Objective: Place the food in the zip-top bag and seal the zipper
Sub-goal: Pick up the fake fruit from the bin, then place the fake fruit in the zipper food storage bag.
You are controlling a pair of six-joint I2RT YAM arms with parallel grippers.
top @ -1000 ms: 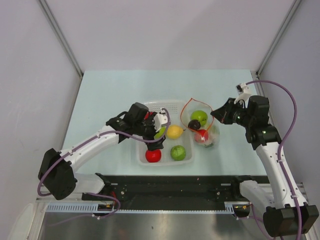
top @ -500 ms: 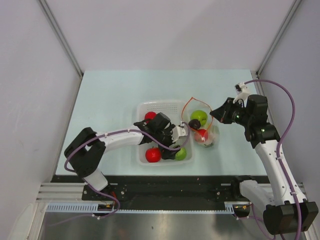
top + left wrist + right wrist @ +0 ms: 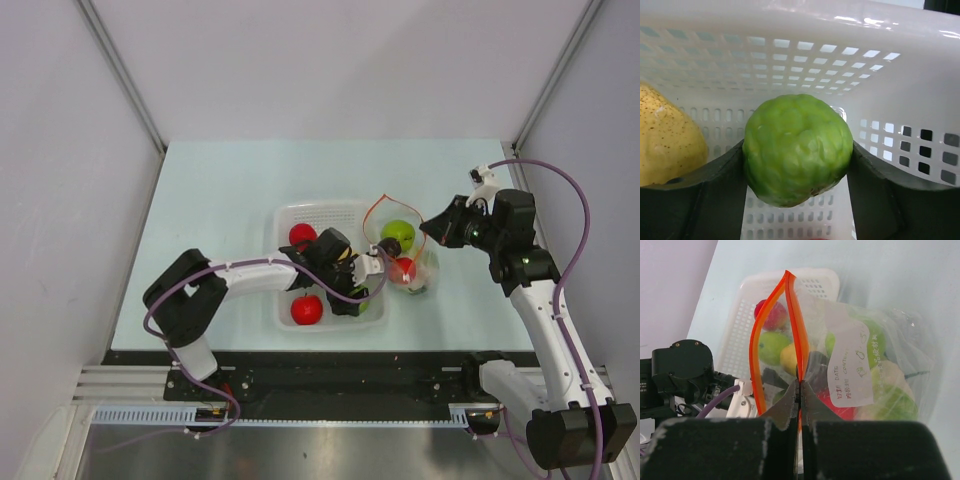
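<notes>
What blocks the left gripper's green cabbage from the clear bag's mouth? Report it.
The white perforated plastic basket's wall: the pale green bumpy cabbage, clamped in the left gripper, sits inside it; the clear crinkly plastic bag lies beyond.

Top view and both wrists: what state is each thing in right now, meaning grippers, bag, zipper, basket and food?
left gripper: shut on the cabbage, inside the basket.
right gripper: shut on the zipper, holding the mouth up.
zipper: unsealed, its two sides parted.
zip-top bag: open, with a green fruit and a red fruit inside.
basket: upright, with the lemon lying in it.
</notes>
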